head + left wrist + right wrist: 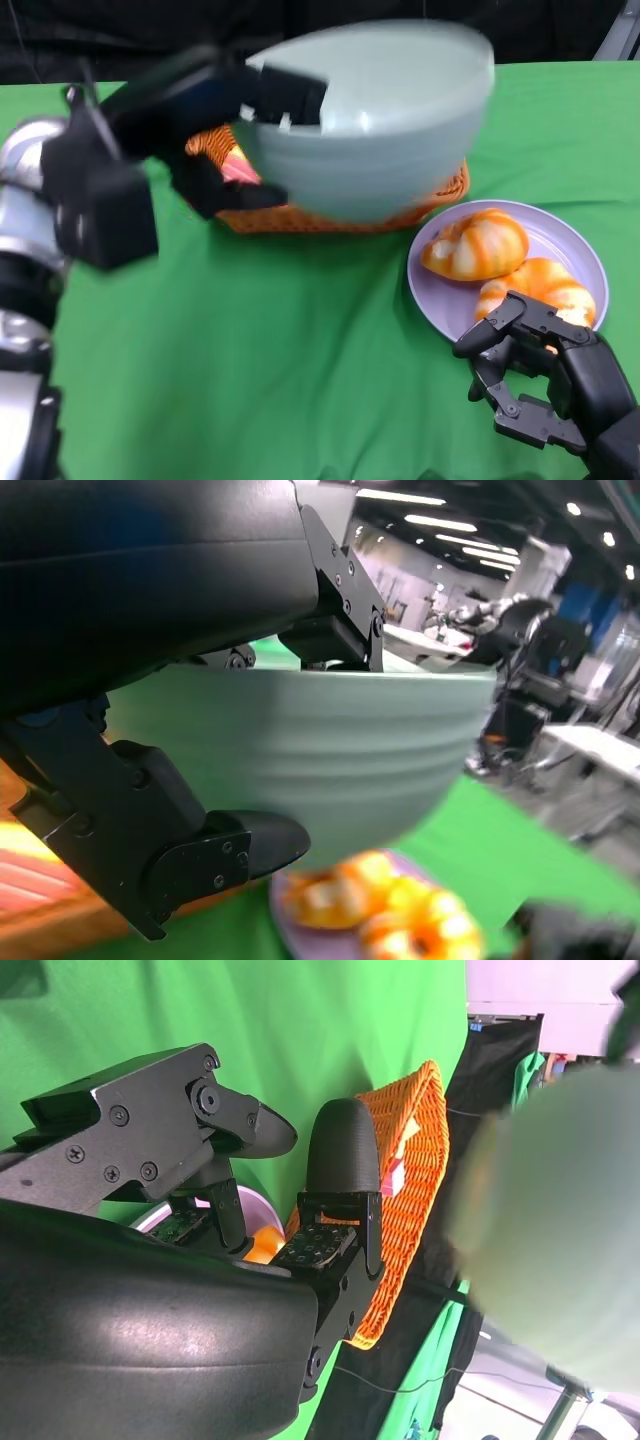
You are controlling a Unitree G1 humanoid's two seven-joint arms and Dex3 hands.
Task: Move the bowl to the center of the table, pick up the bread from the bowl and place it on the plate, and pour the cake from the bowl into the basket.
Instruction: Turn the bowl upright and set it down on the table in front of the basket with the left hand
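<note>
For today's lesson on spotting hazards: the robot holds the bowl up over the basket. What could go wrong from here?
1. The left hand grips the bowl only at its rim, and the bowl is blurred with motion; it might slip and drop onto the basket.
2. The bowl hangs over the basket's edge nearest the plate, so it could hit that edge if lowered.
3. The right hand rests by the plate and bread; a jolt might shove them.

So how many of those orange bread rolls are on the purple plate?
2. One bread roll lies toward the plate's far left side; the other bread roll lies nearer the robot, just beyond the right hand. None seems hidden.
</note>
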